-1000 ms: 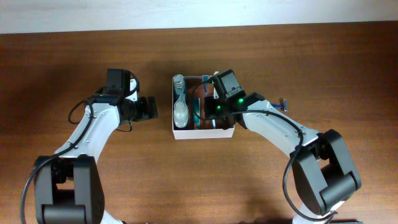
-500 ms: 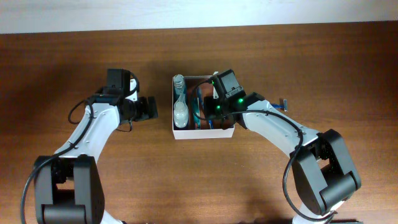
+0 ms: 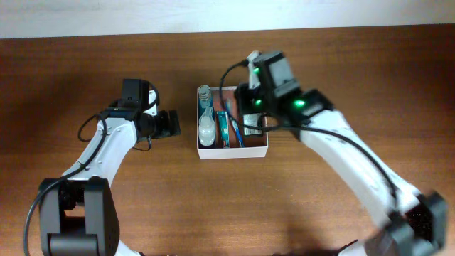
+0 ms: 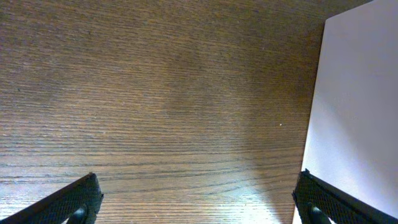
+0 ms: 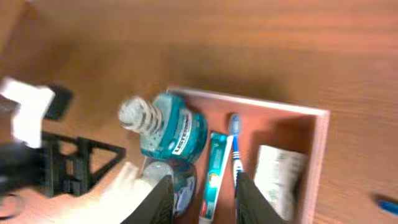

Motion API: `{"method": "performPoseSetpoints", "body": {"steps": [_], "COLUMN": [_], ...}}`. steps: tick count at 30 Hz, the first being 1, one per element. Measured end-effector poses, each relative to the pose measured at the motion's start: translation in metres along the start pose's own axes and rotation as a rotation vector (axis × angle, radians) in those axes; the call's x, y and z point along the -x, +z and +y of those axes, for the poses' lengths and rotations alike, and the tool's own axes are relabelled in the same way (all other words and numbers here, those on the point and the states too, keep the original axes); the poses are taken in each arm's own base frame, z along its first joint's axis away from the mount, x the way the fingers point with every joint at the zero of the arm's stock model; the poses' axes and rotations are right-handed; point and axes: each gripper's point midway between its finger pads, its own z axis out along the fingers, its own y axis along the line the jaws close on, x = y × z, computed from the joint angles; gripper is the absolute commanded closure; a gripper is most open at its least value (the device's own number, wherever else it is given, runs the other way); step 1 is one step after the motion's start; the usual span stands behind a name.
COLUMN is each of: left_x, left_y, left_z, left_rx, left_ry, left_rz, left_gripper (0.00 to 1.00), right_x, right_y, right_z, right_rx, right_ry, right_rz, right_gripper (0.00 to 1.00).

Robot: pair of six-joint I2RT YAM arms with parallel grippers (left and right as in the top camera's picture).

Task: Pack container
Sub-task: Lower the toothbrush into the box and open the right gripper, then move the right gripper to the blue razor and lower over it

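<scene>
The container [image 3: 231, 152] is a square white-walled box with a pinkish-brown inside at the table's middle. It holds a blue mouthwash bottle [image 3: 205, 107], a toothpaste tube [image 3: 223, 128], a blue toothbrush [image 3: 234, 129] and a white packet [image 3: 254, 129]. My right gripper [image 3: 247, 107] hovers above the box's far right part, open and empty. In the right wrist view its fingers [image 5: 205, 202] frame the toothpaste [image 5: 214, 174], with the bottle [image 5: 165, 127], toothbrush [image 5: 235, 146], packet [image 5: 277, 180] and box rim [image 5: 261, 106] below. My left gripper [image 3: 170, 122] is open and empty, just left of the box.
The left wrist view shows bare wood between the open fingers [image 4: 196, 208] and the box's white outer wall [image 4: 354, 106] at right. A small blue item [image 5: 385, 202] lies on the table to the right of the box. A pale wall edge runs along the far side.
My right gripper has lifted up out of the container and drawn back toward the far side, empty. The left arm has not moved.
</scene>
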Motion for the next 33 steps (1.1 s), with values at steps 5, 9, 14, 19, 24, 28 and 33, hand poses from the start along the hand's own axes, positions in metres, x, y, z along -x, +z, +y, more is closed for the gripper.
{"method": "performPoseSetpoints", "body": {"steps": [5,9,14,19,24,28,33], "left_x": [0.0,0.0,0.0,0.0,0.0,0.0,0.0], "left_y": [0.0,0.0,0.0,0.0,0.0,0.0,0.0], "left_z": [0.0,0.0,0.0,0.0,0.0,0.0,0.0], "left_rx": [0.0,0.0,0.0,0.0,0.0,0.0,0.0], "left_ry": [0.0,0.0,0.0,0.0,0.0,0.0,0.0], "left_rz": [0.0,0.0,0.0,0.0,0.0,0.0,0.0], "left_gripper": [0.01,0.01,0.01,0.01,0.01,0.01,0.01], "right_x": [0.014,0.002,-0.006,-0.025,-0.049,-0.065,-0.077], "right_y": [-0.056,-0.058,-0.047,-0.028,-0.004,0.005,0.007], "right_z": [-0.059,-0.107,-0.143,-0.178,-0.219,-0.248,-0.271], "right_rx": [-0.154,-0.259,-0.325,-0.388,-0.456,-0.496,-0.531], "right_ry": [0.124,0.209,0.275,0.386,0.466,0.522,0.549], "right_rz": [-0.039,0.018,0.061,0.135,0.22,0.269,0.299], "right_gripper": [0.08,0.01,0.01,0.01,0.01,0.01,0.01]}}
